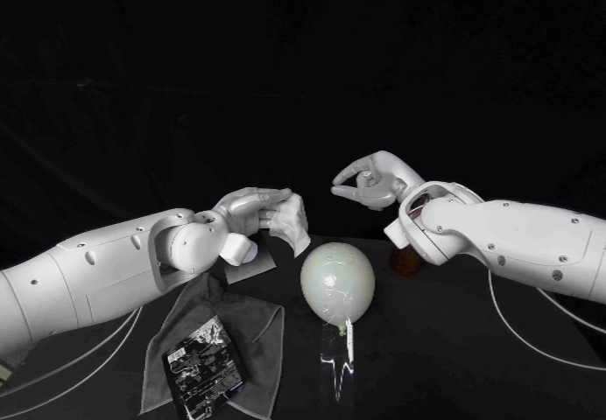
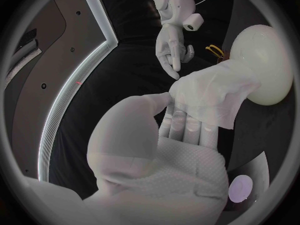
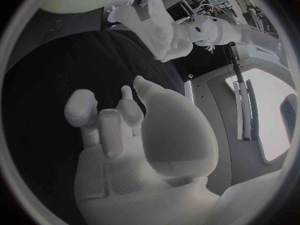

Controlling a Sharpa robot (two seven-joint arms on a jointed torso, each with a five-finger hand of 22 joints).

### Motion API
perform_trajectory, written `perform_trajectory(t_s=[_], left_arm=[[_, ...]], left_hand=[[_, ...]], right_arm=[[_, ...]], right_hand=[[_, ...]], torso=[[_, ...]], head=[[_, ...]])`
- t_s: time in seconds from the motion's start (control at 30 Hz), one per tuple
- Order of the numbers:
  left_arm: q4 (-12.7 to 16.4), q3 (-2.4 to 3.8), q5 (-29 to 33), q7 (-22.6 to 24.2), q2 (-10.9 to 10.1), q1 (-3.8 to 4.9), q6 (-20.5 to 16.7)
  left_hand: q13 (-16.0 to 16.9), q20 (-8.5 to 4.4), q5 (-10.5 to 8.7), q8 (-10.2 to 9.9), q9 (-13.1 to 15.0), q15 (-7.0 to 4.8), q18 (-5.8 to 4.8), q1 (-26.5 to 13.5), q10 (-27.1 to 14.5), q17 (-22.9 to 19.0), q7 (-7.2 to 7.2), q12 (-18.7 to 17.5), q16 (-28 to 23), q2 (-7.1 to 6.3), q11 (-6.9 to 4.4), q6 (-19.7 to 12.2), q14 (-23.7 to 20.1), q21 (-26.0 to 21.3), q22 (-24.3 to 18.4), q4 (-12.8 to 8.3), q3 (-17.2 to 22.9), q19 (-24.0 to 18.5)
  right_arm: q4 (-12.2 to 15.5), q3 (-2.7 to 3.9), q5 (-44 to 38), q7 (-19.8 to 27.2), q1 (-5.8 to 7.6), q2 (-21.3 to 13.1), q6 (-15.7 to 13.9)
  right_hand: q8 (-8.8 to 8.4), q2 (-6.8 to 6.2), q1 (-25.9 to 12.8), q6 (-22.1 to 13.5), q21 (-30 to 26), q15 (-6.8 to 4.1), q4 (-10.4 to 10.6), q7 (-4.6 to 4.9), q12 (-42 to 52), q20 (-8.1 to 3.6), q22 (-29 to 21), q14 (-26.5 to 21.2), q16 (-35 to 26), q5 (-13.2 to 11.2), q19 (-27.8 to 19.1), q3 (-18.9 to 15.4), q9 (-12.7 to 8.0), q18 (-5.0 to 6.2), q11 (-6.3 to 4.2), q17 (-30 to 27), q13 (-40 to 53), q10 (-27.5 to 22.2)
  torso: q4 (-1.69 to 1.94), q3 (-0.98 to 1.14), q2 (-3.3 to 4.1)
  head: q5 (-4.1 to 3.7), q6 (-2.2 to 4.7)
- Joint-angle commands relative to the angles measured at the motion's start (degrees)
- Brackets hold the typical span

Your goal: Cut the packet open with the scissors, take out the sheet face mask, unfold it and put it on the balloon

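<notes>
Black bench (image 1: pixel 480 376) against a dark backdrop; items as I read them from the remote feed:

- Balloon (image 1: pixel 337 280): pale, egg-shaped, lying at the middle of the bench.
- Left hand (image 1: pixel 253 210): raised above the bench beside the balloon's far end, fingers closed on the sheet face mask (image 1: pixel 293 226). The mask hangs white and crumpled from the fingers. I cannot tell if it touches the balloon.
- Right hand (image 1: pixel 374 182): held up on the balloon's other side, well apart from it, fingers loosely bent and apart, holding nothing.
- Packet (image 1: pixel 203 364): dark and printed, lying flat on a grey cloth (image 1: pixel 240 319) at my near left.
- Scissors (image 2: pixel 214 50): orange handles on the bench near the balloon, below the right hand.
</notes>
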Motion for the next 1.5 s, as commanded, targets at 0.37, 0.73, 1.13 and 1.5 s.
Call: perform_trajectory(t_s=[0.37, 0.73, 1.13, 1.5], left_arm=[[1.8, -0.08, -1.1, 0.5, -0.3, 0.02, -4.8], [2.5, -0.11, -1.4, 0.8, -0.5, 0.02, -5.6], [2.7, -0.1, -1.5, 1.1, -0.5, 0.01, -5.9], [2.9, -0.1, -1.5, 0.9, -0.5, 0.01, -5.4]], left_hand=[[0.0, 0.07, 0.21, 0.4, 0.1, -0.03, 0.76, -1.0, 0.7, 0.3, -0.22, -0.3, -0.3, -0.28, -0.18, 0.6, 0.5, 0.1, 0.1, -1.5, 1.8, 0.4], [0.0, -0.01, 0.21, 0.5, 0.1, -0.11, 0.77, -1.3, 0.9, 0.5, -0.28, -0.4, -0.4, -0.47, -0.25, 0.8, 0.7, 0.3, 0.2, -1.9, 2.2, 0.5], [0.0, -0.09, 0.21, 0.7, 0.2, -0.19, 0.77, -1.7, 1.2, 0.6, -0.38, -0.4, -0.3, -0.58, -0.34, 1.0, 1.0, 0.4, 0.3, -2.3, 2.6, 0.6], [0.0, -0.11, 0.21, 0.8, 0.2, -0.22, 0.76, -1.8, 1.3, 0.7, -0.4, -0.4, -0.3, -0.63, -0.37, 1.0, 1.0, 0.5, 0.3, -2.4, 2.7, 0.7]], right_arm=[[4.4, 0.05, -2.4, 0.8, -1.17, 2.8, -11.7], [3.9, 0.07, -8.0, -4.0, -2.11, 5.5, -11.8], [3.3, 0.07, -11.8, -8.0, -2.76, 6.9, -10.5], [2.5, 0.08, -13.2, -9.5, -2.93, 7.5, -11.2]], right_hand=[[-0.9, 0.0, -2.5, 1.7, 5.2, -0.37, 2.0, -0.22, 6.4, -0.47, 8.7, 3.6, 1.4, 0.2, 3.4, -1.7, -0.4, -1.7, -0.32, 6.7, 7.7, 4.3], [-1.2, -0.59, -3.4, 1.8, 5.1, -0.4, 2.7, -0.24, 6.7, -0.54, 8.6, 3.7, 1.4, 0.1, 3.3, -2.8, -0.5, -1.64, -0.33, 6.8, 8.1, 4.4], [-1.32, -1.04, -3.8, 1.8, 4.7, -0.36, 2.9, -0.22, 6.6, -0.53, 8.5, 3.6, 1.4, 0.1, 3.0, -3.4, -0.5, -1.55, -0.29, 6.6, 8.1, 4.2], [-1.21, -0.87, -3.2, 2.2, 4.9, -0.43, 2.7, -0.38, 6.7, -0.55, 8.5, 3.7, 1.4, 0.1, 3.1, -3.4, -0.5, -1.58, -0.41, 6.9, 8.3, 4.3]], torso=[[0.1, -0.03, 0.0], [0.01, -0.01, -0.03], [0.04, 0.02, -0.05], [0.05, 0.02, -0.01]], head=[[-0.33, 0.11], [-0.25, -0.01], [-0.3, 0.0], [-0.32, -0.01]])
